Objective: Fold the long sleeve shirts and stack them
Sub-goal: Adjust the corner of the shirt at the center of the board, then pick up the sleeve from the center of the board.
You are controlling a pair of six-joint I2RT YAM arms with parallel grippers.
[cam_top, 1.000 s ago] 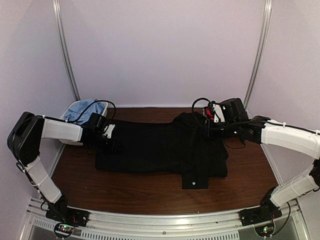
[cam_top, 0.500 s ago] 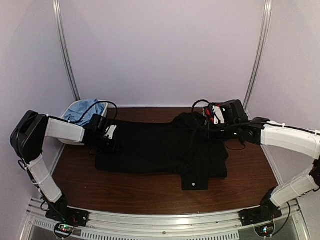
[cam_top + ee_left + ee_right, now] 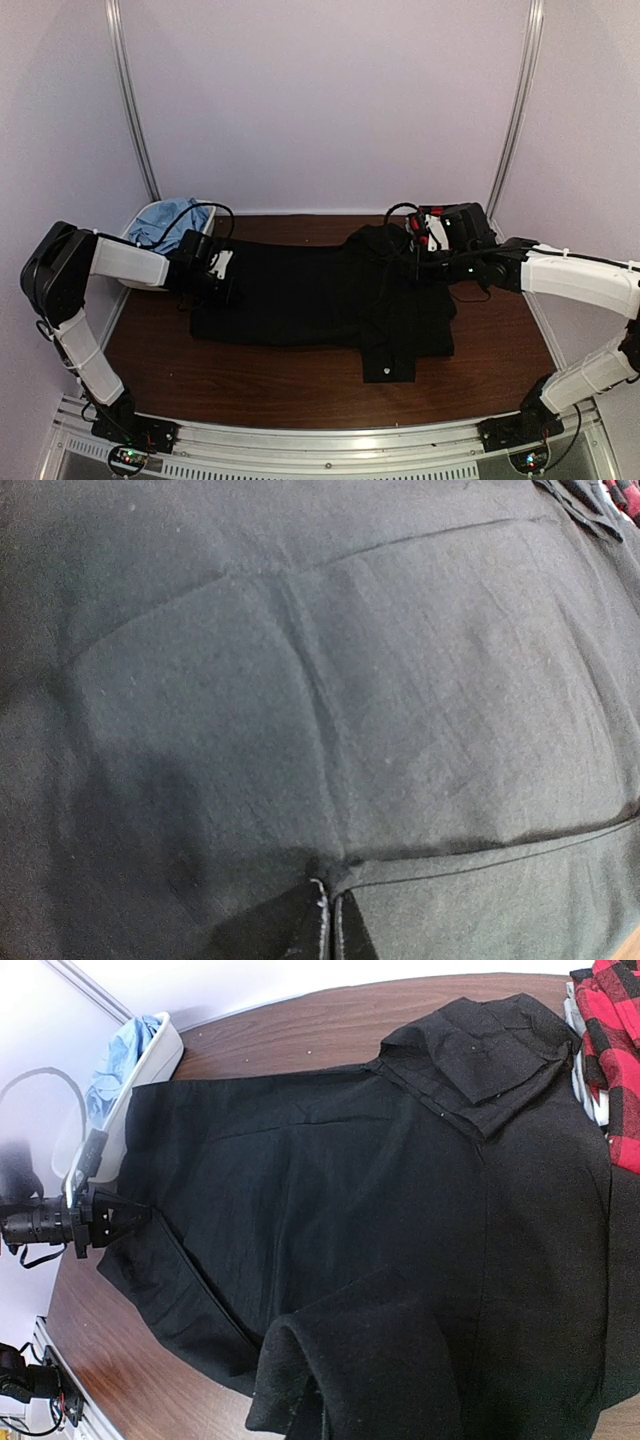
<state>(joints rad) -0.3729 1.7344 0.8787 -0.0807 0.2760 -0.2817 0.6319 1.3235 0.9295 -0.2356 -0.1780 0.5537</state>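
Note:
The black long sleeve shirt (image 3: 300, 295) lies spread across the brown table, with one cuff hanging toward the front. At the shirt's left edge my left gripper (image 3: 228, 292) is shut. In the left wrist view its fingertips (image 3: 329, 920) pinch a hem of the black cloth (image 3: 380, 680). My right gripper (image 3: 420, 268) is over the shirt's right part. In the right wrist view a raised fold of black cloth (image 3: 330, 1360) covers its shut fingers. The red-and-black plaid shirt (image 3: 610, 1050) lies at the far right, beside the black collar (image 3: 480, 1055). The light blue shirt (image 3: 165, 218) sits at the far left.
A white bin (image 3: 150, 1080) at the back left corner holds the light blue shirt. Bare brown table (image 3: 300, 385) runs along the front of the black shirt. Pale walls and metal posts close in the back and sides.
My left gripper has shut on the black shirt's left edge and shifted slightly. The right arm has barely moved, still holding the cloth.

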